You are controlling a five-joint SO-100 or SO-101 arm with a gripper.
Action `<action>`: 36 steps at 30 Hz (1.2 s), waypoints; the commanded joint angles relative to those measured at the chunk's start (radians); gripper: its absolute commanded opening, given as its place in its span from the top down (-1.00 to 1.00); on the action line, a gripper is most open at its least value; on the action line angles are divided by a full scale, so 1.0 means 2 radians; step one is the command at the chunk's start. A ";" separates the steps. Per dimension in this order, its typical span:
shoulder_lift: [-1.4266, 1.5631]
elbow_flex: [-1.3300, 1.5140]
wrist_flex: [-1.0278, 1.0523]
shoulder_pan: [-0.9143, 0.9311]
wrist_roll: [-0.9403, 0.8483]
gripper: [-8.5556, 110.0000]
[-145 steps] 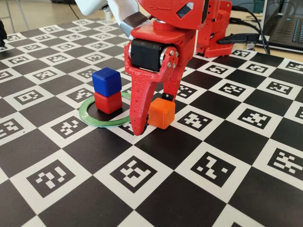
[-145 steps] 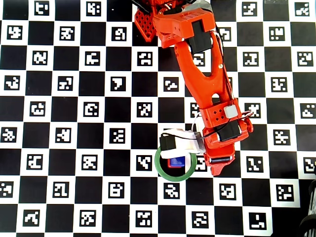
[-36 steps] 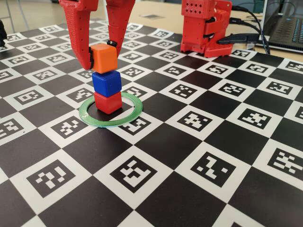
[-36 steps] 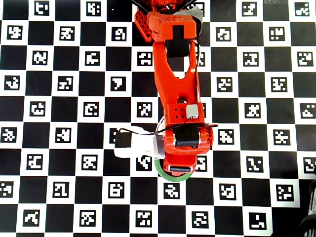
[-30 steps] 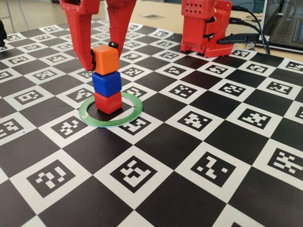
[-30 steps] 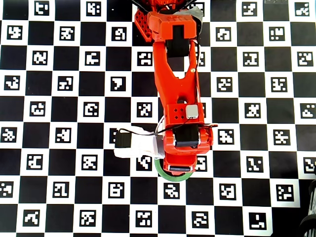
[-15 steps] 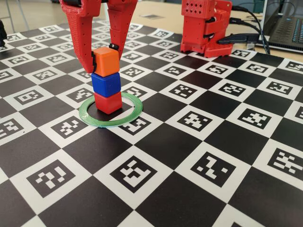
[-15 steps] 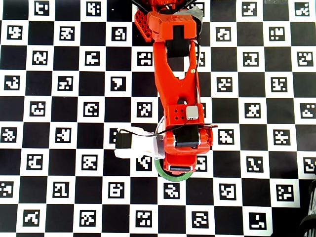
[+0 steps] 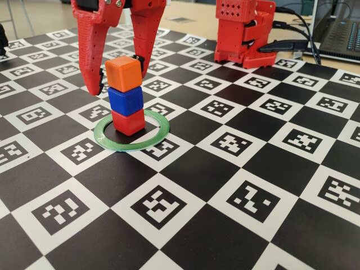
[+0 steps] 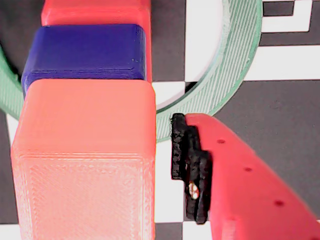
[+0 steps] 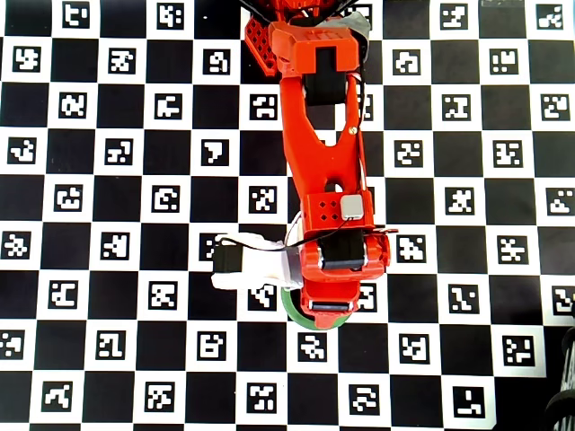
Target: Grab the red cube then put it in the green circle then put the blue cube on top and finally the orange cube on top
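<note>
The red cube (image 9: 129, 121) stands inside the green circle (image 9: 154, 138). The blue cube (image 9: 125, 100) sits on it and the orange cube (image 9: 122, 72) sits on top, a three-high stack. My red gripper (image 9: 118, 76) is open and straddles the orange cube, one finger on each side. In the wrist view the orange cube (image 10: 85, 165) fills the left, with the blue cube (image 10: 85, 52) and red cube (image 10: 95, 12) beyond it. The black pad (image 10: 190, 165) of one finger stands a small gap off the orange cube; the other finger is out of frame. In the overhead view the arm hides the stack; only the ring's edge (image 11: 291, 313) shows.
The table is a black-and-white marker checkerboard (image 9: 225, 185). The arm's red base (image 9: 242, 34) stands at the back right, with cables and a laptop (image 9: 337, 31) beyond. In the overhead view a white camera mount (image 11: 247, 265) juts left from the wrist.
</note>
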 commanded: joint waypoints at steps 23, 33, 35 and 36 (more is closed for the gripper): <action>0.513 0.428 -0.181 0.123 -0.146 0.58; 0.708 0.767 -0.446 0.172 -0.364 0.96; 0.754 0.831 -0.479 0.158 -0.423 0.96; 0.781 0.868 -0.502 0.149 -0.453 0.96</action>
